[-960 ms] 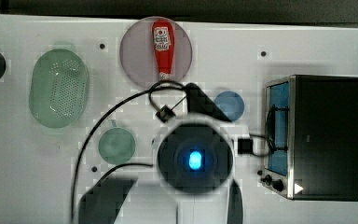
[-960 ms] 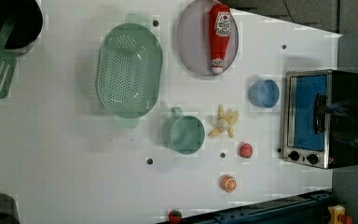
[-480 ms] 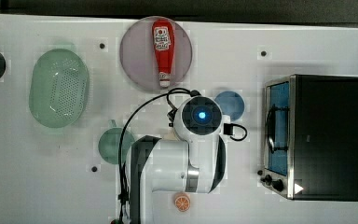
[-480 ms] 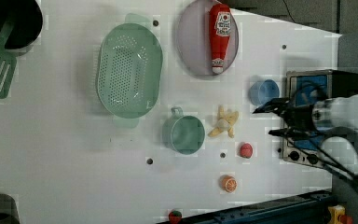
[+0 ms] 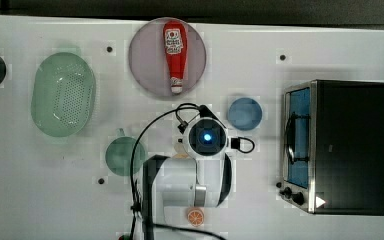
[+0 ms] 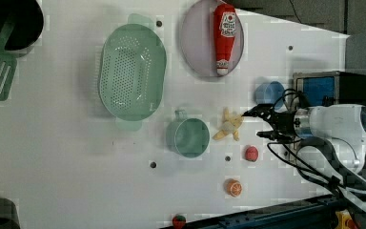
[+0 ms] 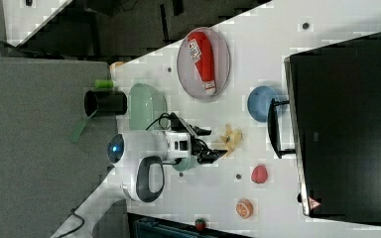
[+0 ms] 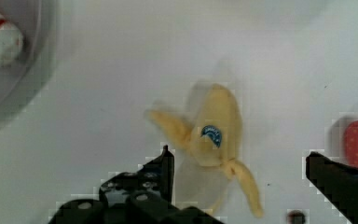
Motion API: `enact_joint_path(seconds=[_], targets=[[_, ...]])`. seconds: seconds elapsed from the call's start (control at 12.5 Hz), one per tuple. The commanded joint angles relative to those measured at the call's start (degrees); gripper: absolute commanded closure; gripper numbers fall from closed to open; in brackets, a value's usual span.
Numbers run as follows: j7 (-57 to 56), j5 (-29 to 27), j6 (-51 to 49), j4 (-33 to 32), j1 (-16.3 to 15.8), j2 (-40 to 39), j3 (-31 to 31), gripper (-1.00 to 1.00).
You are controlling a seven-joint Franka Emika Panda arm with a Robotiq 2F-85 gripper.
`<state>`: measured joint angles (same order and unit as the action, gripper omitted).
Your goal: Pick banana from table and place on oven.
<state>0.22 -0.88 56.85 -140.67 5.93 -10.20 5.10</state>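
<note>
surface (image 6: 66, 162): white, banana (image 6: 229, 127) lying flat
end effector (image 6: 263, 125): fingers apart, banana just ahead
advice: descend centred, straddle its body, then close

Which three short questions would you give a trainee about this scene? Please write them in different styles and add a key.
1. True or false: the gripper is shut on the banana.
2. What lies on the round grey plate?
A. an orange slice
B. a red ketchup bottle
C. a blue bowl
3. Fill in: in the left view, the green mug stands to the left view's ______ of the banana.

Key:
1. False. The jaws stand open and the banana lies on the table, not held.
2. B, the ketchup bottle.
3. left
</note>
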Motion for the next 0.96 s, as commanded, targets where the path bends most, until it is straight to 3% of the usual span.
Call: enact_joint_path(seconds=[0.08, 0.4, 0.8, 0.88, 0.96], targets=[[-0.91, 0.03, 4.42, 0.61, -1.27, -4.82, 0.77, -1.0], [-0.77, 0.03, 10.6, 0.82, -1.55, -9.65, 1.12, -1.0], [-0.78, 0.03, 12.44, 0.73, -1.56, -10.49, 1.2, 0.28], [-0.78, 0.03, 12.46, 0.86, -1.55, -10.47, 1.2, 0.48], [-0.78, 0.03, 12.46, 0.87, -1.55, -10.33, 1.21, 0.53]])
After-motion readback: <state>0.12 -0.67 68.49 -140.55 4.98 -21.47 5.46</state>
